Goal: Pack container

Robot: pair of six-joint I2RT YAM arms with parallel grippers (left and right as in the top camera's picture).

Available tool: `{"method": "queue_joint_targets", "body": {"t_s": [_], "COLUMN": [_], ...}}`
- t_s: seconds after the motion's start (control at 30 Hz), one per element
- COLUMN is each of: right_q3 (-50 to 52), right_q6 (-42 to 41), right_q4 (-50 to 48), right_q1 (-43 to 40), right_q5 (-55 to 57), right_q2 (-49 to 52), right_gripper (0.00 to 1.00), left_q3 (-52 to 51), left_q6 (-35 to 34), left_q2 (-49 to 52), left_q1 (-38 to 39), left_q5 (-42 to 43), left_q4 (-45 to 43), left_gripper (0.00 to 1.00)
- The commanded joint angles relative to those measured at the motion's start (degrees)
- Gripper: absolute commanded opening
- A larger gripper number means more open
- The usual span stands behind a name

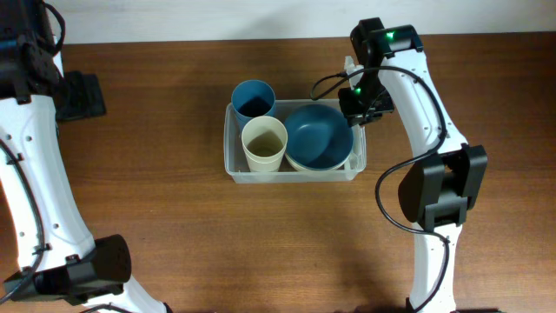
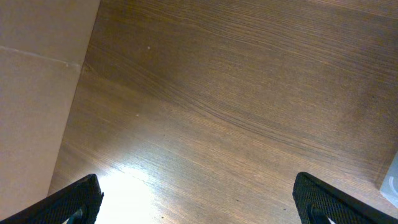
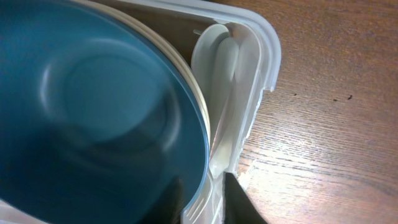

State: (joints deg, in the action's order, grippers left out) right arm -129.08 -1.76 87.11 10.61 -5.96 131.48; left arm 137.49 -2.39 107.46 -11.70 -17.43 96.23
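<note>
The clear plastic container (image 1: 231,167) stands at the table's middle. It holds a blue cup (image 1: 253,97), a cream cup (image 1: 264,143) and a blue bowl (image 1: 320,135). My right gripper (image 1: 358,104) is at the container's back right corner. In the right wrist view its fingers (image 3: 211,202) are close together around a white plastic utensil (image 3: 224,81), which stands between the bowl (image 3: 93,112) and the container's wall (image 3: 267,43). The utensil's end is inside the rim (image 1: 350,63). My left gripper (image 2: 199,208) is open and empty over bare wood at the far left (image 1: 82,94).
A corner of the container shows at the right edge of the left wrist view (image 2: 392,180). The table's back edge runs along the top of the overhead view (image 1: 217,39). The right arm reaches over the table to the right of the container.
</note>
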Motion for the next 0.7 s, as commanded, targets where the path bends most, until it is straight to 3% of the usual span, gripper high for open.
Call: {"method": "queue_joint_targets", "body": {"t_s": [0.0, 0.13, 0.17, 0.3, 0.67], "right_q3": [0.28, -0.7, -1.51, -7.91, -39.52], "right_q6": [-0.26, -4.17, -5.86, -12.46, -16.04], "right_q4": [0.02, -0.48, -0.63, -0.66, 10.19], "right_q1": [0.2, -0.04, -0.17, -1.42, -6.08], "right_q5": [0.61, 0.55, 0.57, -0.37, -4.35], "right_q2": [0.11, 0.09, 0.07, 0.02, -1.31], "right_gripper": [0.38, 0.94, 0.99, 0.99, 0.99], "left_q3": [0.94, 0.94, 0.94, 0.94, 0.94], "left_q6": [0.09, 0.09, 0.09, 0.09, 0.09], "left_q2": [-1.42, -1.42, -1.42, -1.42, -1.42], "left_q1": [-0.09, -0.07, -0.07, -0.09, -0.09], "left_q5": [-0.81, -0.81, -0.81, -0.81, -0.81], "left_q4": [-0.11, -0.11, -0.11, -0.11, -0.11], "left_gripper": [1.0, 1.0, 1.0, 1.0, 1.0]}}
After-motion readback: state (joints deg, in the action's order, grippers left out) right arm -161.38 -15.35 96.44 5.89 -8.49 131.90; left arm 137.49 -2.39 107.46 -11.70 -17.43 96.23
